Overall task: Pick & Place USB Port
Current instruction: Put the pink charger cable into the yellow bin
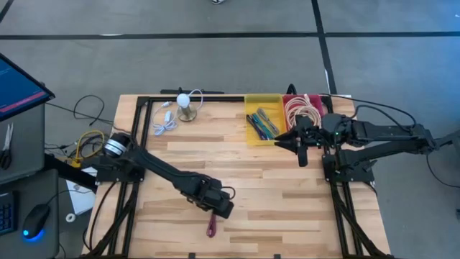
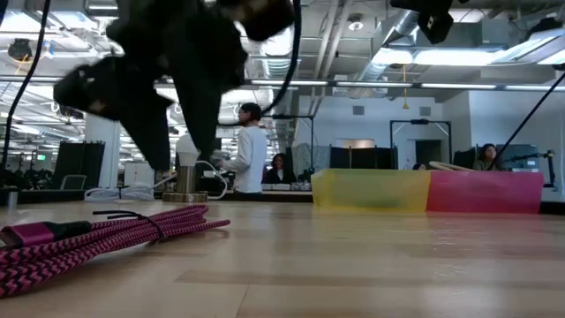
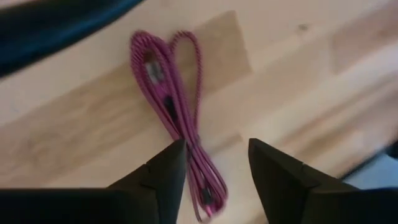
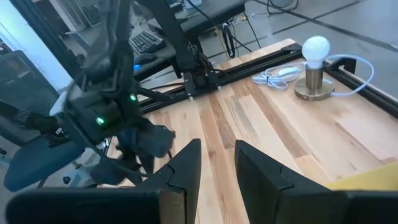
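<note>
Butcher-block planks make up the surface (image 1: 273, 194), pale wood strips edged by a black metal frame, standing on a grey floor crossed by dark lines. Nearest the front edge lies the USB cable (image 1: 211, 227), a magenta braided cord with a dark fleck pattern, folded into a long bundle and cinched by a dark tie; in the low view it sprawls flat on the wood (image 2: 97, 237) with a metallic pink plug at its end. Right over it hangs the left gripper (image 1: 224, 210), its fingers (image 3: 166, 171) parted, released, straddling the cord's looped end without touching it.

Moving back, the right gripper (image 1: 286, 141) hovers at the yellow bin (image 1: 264, 101), fingers (image 4: 186, 163) spread with a narrow gap and nothing between them. That bin is translucent plastic and holds mixed coloured cords; touching its side sits a red bin (image 1: 305, 99) filled with coiled pale cables. Toward the far left corner stands a small lamp (image 1: 185, 106), a white round bulb on a brass-coloured base, with a white cord (image 1: 164, 122) bundled beside it.

Beyond, an open-plan office with ceiling lights, and a person in a white top (image 2: 252, 152) stands among desks. No lettering is readable anywhere.
</note>
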Tool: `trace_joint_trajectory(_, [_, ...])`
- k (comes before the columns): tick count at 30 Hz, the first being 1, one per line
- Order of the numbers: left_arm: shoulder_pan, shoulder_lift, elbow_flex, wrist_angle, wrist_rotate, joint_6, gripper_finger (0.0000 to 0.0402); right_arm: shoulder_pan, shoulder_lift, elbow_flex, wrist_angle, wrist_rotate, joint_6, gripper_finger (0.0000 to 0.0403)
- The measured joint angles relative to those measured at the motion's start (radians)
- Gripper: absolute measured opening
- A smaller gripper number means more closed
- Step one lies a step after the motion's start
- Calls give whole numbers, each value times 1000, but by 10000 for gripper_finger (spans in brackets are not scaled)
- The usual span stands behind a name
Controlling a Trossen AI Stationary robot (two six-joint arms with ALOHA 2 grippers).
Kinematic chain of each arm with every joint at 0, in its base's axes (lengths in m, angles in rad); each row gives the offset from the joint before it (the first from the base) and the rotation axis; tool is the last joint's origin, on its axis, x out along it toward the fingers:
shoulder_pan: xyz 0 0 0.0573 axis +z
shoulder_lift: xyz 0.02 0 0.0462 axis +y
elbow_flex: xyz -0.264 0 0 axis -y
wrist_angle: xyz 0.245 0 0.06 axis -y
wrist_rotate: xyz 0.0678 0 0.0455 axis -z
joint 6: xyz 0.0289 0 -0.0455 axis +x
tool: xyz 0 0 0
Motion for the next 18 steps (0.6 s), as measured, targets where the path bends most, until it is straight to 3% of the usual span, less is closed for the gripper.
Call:
trace_joint_trajectory(12, [8, 69, -4, -5, -3, -47, 186, 0, -8, 0, 0, 0, -18, 91])
trace_joint_trajectory(18, [8, 70, -8, 0, -58, -49, 186, 0, -14, 0, 0, 0, -18, 91])
